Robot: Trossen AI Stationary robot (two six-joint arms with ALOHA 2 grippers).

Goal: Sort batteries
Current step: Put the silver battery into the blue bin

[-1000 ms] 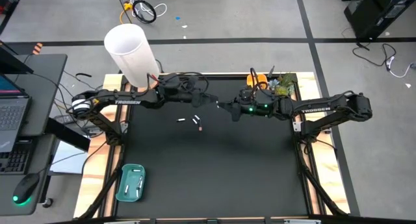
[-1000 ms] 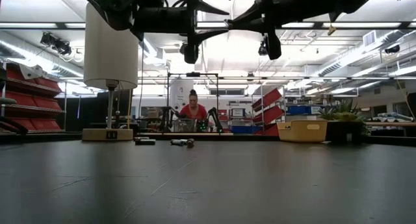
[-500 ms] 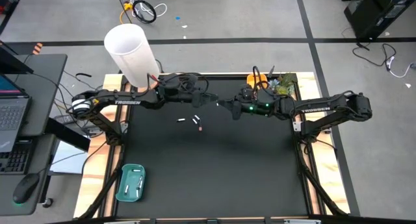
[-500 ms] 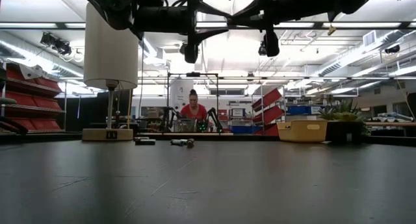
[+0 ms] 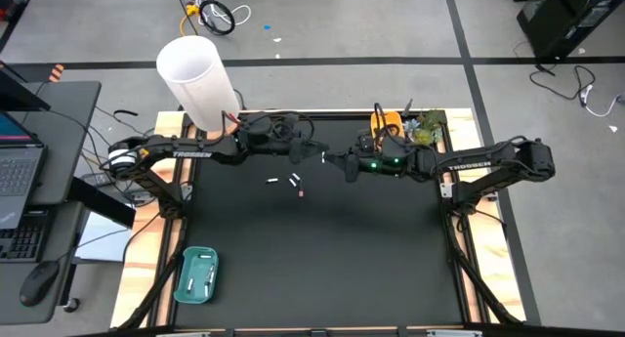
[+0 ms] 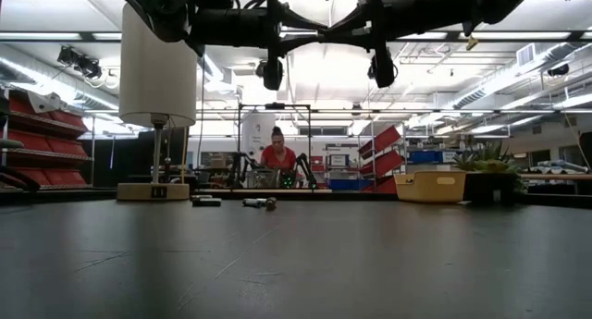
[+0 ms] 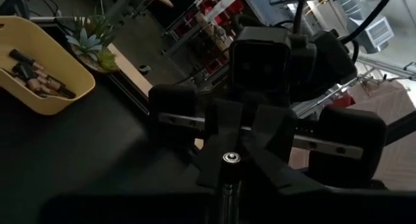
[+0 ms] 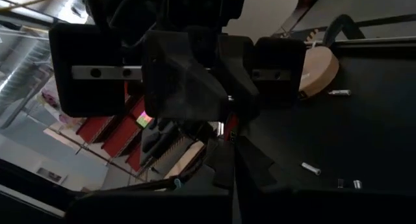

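Observation:
Both arms meet high over the far middle of the black table. A small pale battery hangs between them. My left gripper reaches it from the left and my right gripper from the right, each shut on it. Three more batteries lie flat on the table just below them. A teal tray holding pale batteries rests at the near left. A yellow tray with dark batteries stands at the far right. My left gripper pinches the battery between its two fingers, coming level from the table's left. My own fingers hide the exact spot. The battery is clear of the table, high above it. My right gripper pinches the battery's silvery round end between its two fingertips, coming level from the table's right. The battery points toward my left gripper.
A tall white cylinder on a round base stands at the far left corner. A small plant sits beside the yellow tray. A person sits in the room beyond the table. Bare black table lies toward the near edge.
My left gripper's fingers, spread wide a second ago, have drawn together onto the battery that my right gripper holds out. My right gripper has edged slightly toward the left one. The batteries on the table have not moved.

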